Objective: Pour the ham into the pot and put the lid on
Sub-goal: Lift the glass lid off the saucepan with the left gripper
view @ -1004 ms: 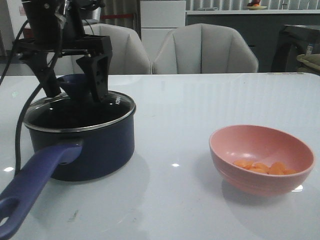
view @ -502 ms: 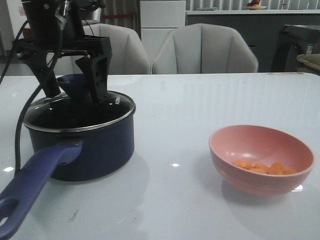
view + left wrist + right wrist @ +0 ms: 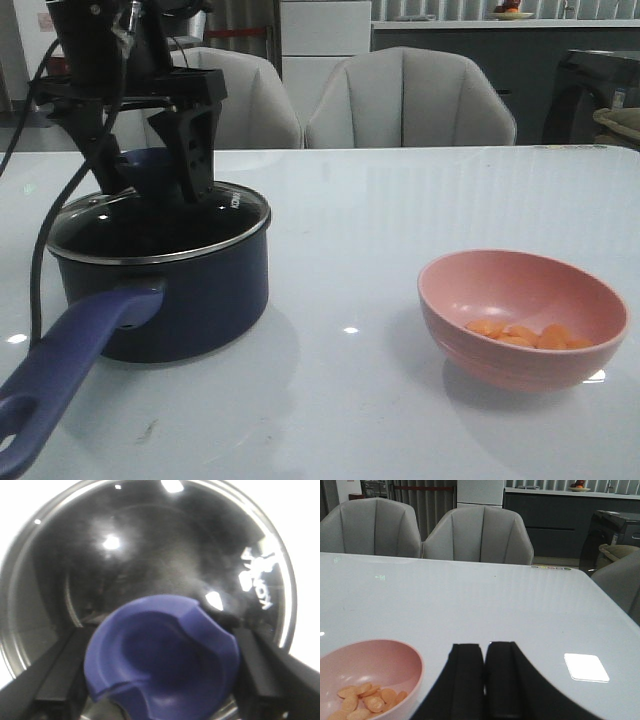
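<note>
Pot (image 3: 165,290) is sitting upright with its long handle (image 3: 65,375) pointing toward the camera, lid (image 3: 160,222) lying flat on top, left end effector (image 3: 150,175) pinching its knob (image 3: 162,657).

Home dining room – padded chairs (image 3: 410,95), table (image 3: 400,200).

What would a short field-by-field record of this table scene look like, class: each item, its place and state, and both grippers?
pot: dark navy-blue round saucepan, table's left, long handle toward the camera
lid: clear-glass, steel-rimmed lid resting on the pot
left gripper: fingers either side of the lid's purple-blue knob; contact unclear
ham: orange-pink slices in the pink bowl, table's right
right gripper: shut, empty, beside the bowl
</note>
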Robot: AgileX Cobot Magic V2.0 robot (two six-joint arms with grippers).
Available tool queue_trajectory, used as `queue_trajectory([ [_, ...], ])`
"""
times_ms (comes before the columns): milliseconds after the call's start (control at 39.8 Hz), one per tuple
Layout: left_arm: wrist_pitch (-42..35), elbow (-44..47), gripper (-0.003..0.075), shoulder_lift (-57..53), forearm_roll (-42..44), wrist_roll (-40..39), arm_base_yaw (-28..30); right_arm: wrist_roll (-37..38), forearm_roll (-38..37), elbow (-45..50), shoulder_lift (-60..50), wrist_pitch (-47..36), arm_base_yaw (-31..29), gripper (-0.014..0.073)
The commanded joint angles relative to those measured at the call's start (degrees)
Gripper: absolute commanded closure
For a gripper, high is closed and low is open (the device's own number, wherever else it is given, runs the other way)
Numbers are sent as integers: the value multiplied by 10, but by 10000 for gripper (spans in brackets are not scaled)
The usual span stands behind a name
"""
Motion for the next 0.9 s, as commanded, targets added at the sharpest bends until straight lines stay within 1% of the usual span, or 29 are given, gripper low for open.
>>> queue_trajectory([
  [0, -3, -9, 367, -22, -10, -2, -3, -1, -3, 6, -12, -44, -3, 446],
  [75, 5, -9, 429, -22, -10, -2, -3, -1, -3, 6, -12, -44, -3, 446],
  [176, 10, -9, 471, -22, -10, -2, -3, -1, -3, 6, -12, -44, -3, 446],
  [577, 32, -14, 475, -22, -3, -2, -3, -1, -3, 6, -12, -44, -3, 446],
  [878, 39, -51, 475, -28, 3, -2, -3, -1, -3, 6, -12, -44, -3, 446],
])
